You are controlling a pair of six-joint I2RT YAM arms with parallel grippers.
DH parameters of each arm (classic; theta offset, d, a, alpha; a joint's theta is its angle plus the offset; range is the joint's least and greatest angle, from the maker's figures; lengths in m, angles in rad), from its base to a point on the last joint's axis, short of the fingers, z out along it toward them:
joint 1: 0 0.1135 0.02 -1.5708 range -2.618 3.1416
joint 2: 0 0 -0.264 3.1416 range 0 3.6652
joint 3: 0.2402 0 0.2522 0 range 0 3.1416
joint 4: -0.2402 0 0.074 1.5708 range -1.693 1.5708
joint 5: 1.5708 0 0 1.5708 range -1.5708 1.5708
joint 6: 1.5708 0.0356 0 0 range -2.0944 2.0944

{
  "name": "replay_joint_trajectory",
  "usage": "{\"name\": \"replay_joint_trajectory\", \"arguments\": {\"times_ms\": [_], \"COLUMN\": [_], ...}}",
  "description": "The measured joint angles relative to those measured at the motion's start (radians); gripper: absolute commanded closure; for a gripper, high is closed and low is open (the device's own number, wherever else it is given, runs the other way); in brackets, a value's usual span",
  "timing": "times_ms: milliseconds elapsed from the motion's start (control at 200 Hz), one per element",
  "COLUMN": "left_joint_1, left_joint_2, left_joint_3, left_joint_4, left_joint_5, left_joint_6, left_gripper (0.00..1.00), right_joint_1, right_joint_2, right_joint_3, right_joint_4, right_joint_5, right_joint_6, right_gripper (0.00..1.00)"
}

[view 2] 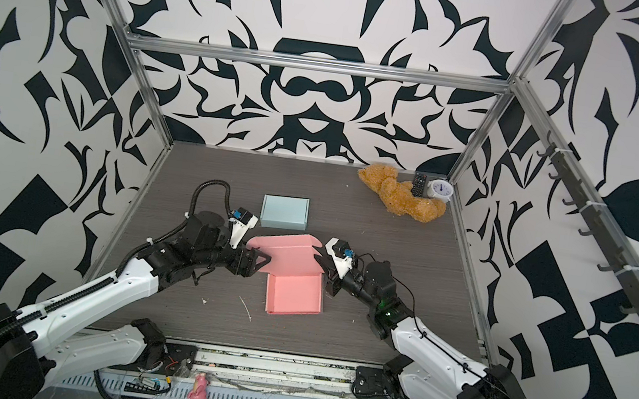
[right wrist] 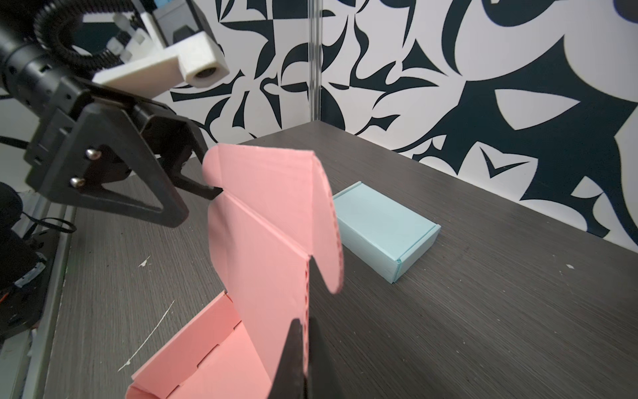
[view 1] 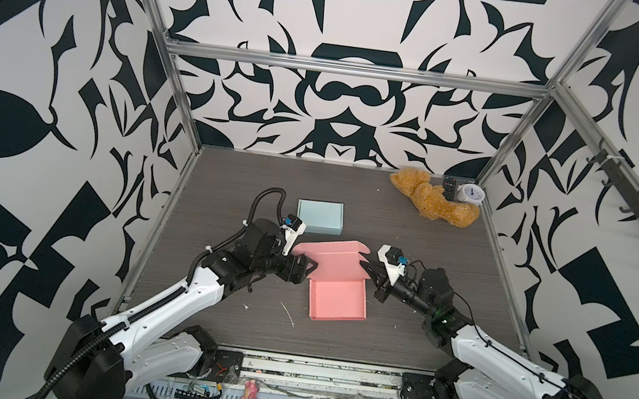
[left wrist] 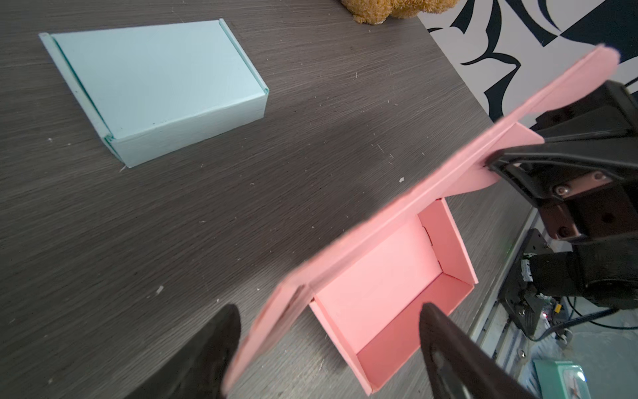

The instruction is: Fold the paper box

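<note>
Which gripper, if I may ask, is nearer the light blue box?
Left. The left gripper straddles the pink lid just in front of the light blue box; the right gripper pinches the lid's opposite side, farther off.

Top views high, frontal, looking down; wrist views close, sharing pink box (left wrist: 379, 276).

A closed light-blue box (view 1: 319, 216) lies flat, well apart from the teddy bear (view 1: 431, 198), remote (view 1: 448, 187) and white clock (view 1: 471, 194).
</note>
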Motion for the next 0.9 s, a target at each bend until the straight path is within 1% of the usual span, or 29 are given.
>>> {"name": "replay_joint_trajectory", "arguments": {"times_ms": [90, 170, 225, 445, 620, 765, 900], "left_joint_1": [0.0, 0.002, 0.006, 0.055, 0.092, 0.103, 0.106], "left_joint_2": [0.016, 0.027, 0.033, 0.048, 0.086, 0.128, 0.168], "left_joint_3": [-0.011, -0.028, -0.042, -0.089, -0.13, -0.132, -0.131], "left_joint_4": [0.053, 0.1, 0.129, 0.22, 0.302, 0.344, 0.36], "left_joint_5": [0.004, 0.007, 0.009, 0.016, 0.056, 0.121, 0.159], "left_joint_6": [-0.006, -0.008, -0.001, 0.003, 0.002, 0.011, 0.022], "left_gripper": [0.16, 0.26, 0.29, 0.27, 0.26, 0.29, 0.33], "right_joint_1": [-0.002, -0.004, -0.005, -0.01, -0.011, -0.01, -0.01], "right_joint_2": [-0.009, -0.016, -0.019, -0.019, -0.019, -0.018, -0.018], "right_joint_3": [-0.008, -0.019, -0.026, -0.032, -0.042, -0.043, -0.045], "right_joint_4": [0.004, 0.006, 0.005, 0.016, 0.021, 0.023, 0.028], "right_joint_5": [0.008, 0.015, 0.018, 0.019, 0.021, 0.021, 0.021], "right_joint_6": [0.005, 0.006, 0.008, 0.016, 0.017, 0.017, 0.017], "right_gripper": [1.0, 1.0, 1.0, 1.0, 1.0, 1.0, 1.0]}}
